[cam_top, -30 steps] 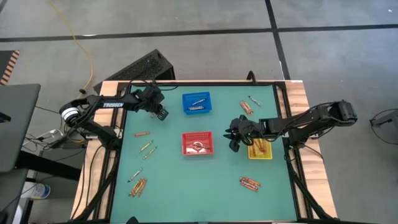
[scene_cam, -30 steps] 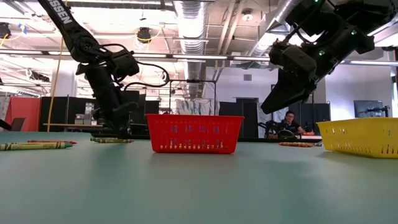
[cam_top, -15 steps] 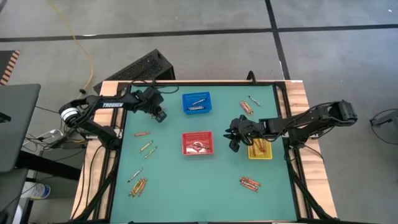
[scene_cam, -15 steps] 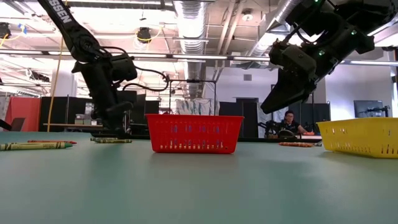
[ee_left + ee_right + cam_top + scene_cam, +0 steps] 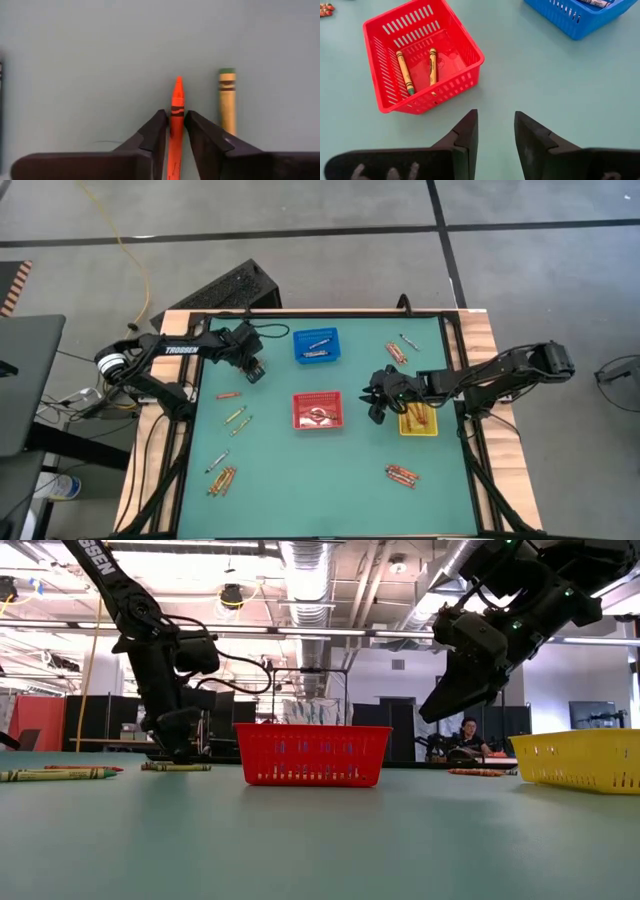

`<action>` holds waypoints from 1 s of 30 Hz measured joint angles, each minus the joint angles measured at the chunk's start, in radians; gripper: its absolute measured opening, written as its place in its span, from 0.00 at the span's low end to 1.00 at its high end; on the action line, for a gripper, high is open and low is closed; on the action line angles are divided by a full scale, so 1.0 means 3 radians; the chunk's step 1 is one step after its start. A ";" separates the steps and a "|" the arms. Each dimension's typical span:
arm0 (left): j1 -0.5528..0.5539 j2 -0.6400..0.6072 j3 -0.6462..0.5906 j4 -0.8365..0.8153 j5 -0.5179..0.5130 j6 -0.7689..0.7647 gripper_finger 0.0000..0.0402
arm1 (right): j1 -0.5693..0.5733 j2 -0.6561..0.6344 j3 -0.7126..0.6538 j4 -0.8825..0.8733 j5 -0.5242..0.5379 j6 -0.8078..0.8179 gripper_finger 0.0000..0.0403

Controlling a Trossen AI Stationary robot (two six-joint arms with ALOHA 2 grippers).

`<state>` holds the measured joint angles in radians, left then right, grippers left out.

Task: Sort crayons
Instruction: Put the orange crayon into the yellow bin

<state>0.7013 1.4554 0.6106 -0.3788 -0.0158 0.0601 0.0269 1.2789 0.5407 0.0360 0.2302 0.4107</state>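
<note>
the left gripper is low over the green table, on its left side, between the blue basket and a red crayon lying alone. seen from its own wrist, an orange crayon lies on the mat between the two dark fingers, tip pointing away. the fingers stand close on either side of it, but i cannot tell whether they are pressing it or only straddling it. just beside it lies a tan crayon with a green tip, parallel and clear of the fingers.

the right gripper hangs above the table between the red basket and the yellow basket, well off the surface in the low view. its fingers are spread apart with nothing between them, only bare mat below.

the red basket holds two crayons lying side by side on its floor. the blue basket has a couple of pale ones in it, and the yellow basket holds a few too.

loose crayons are scattered elsewhere: a pair left of the red basket, a cluster near the front left corner, a bunch at front right, and some more at the back right beside a grey one.

a person sits far off in the room behind the table.
</note>
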 joint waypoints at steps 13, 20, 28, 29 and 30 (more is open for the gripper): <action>-0.0012 0.0002 -0.0005 0.0002 -0.0195 0.0080 0.03 | 0.0034 0.0000 0.0000 0.0003 0.0010 0.0001 0.30; -0.0105 -0.0229 -0.0032 0.0472 -0.0013 -0.0073 0.01 | 0.0212 0.0000 0.0001 0.0012 0.0015 0.0025 0.30; -0.0411 -0.0847 -0.0023 0.1657 0.0946 -0.0555 0.00 | 0.0447 -0.0034 0.0001 0.0116 0.0079 0.0047 0.30; -0.0511 -0.0857 -0.0046 0.1961 0.1047 -0.0637 0.00 | 0.0474 -0.0034 0.0001 0.0192 0.0133 0.0004 0.30; -0.0627 -0.0848 -0.0090 0.2288 0.1121 -0.0714 0.00 | 0.0498 -0.0034 0.0001 0.0296 0.0188 -0.0050 0.30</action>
<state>0.5132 1.2009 0.5836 0.3077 0.3206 -0.1540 0.1764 1.2686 0.5411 0.1248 0.2865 0.3957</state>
